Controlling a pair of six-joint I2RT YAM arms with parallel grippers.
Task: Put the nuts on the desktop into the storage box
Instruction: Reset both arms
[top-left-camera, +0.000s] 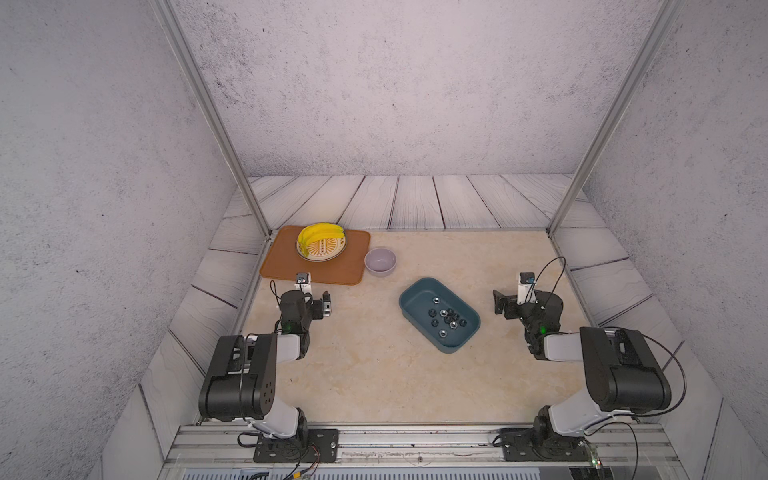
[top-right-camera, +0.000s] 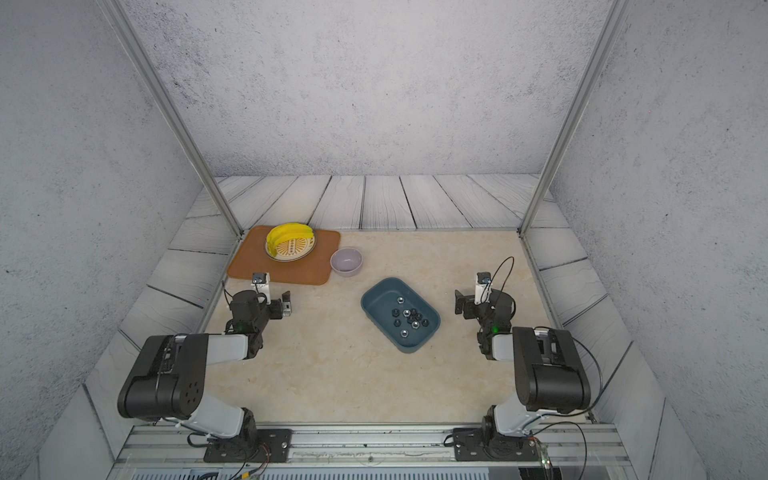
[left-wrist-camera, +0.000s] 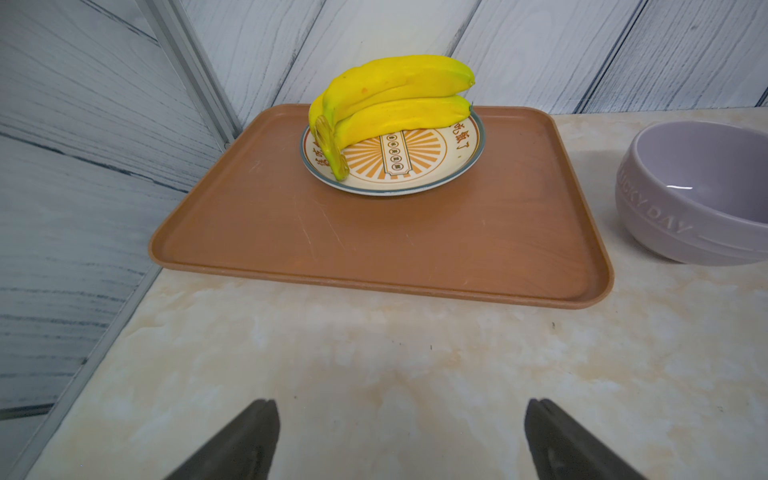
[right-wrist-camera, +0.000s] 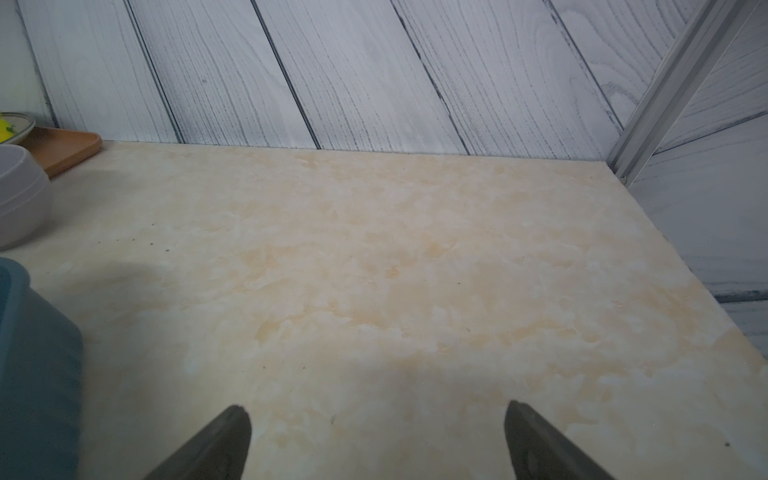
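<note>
The dark teal storage box (top-left-camera: 415, 309) (top-right-camera: 376, 309) lies at an angle right of the desktop's (top-left-camera: 374, 374) centre. Several black and silver nuts (top-left-camera: 449, 318) (top-right-camera: 409, 318) lie on its floor. No nut shows on the desktop itself. My left gripper (top-left-camera: 309, 296) (top-right-camera: 268, 299) hovers low at the left edge, facing the brown tray; its fingers stand wide open over bare marble in the left wrist view (left-wrist-camera: 401, 409). My right gripper (top-left-camera: 519, 297) (top-right-camera: 480, 299) sits right of the box, also open and empty (right-wrist-camera: 376, 409). A corner of the box (right-wrist-camera: 37, 374) shows in the right wrist view.
A brown tray (top-left-camera: 291, 266) (left-wrist-camera: 374, 249) at the back left carries a plate (top-left-camera: 328, 251) with yellow bananas (top-left-camera: 318, 235) (left-wrist-camera: 395, 95). A lavender bowl (top-left-camera: 380, 261) (left-wrist-camera: 698, 195) stands beside it. Metal posts (top-left-camera: 249, 199) and grey plank walls bound the desktop.
</note>
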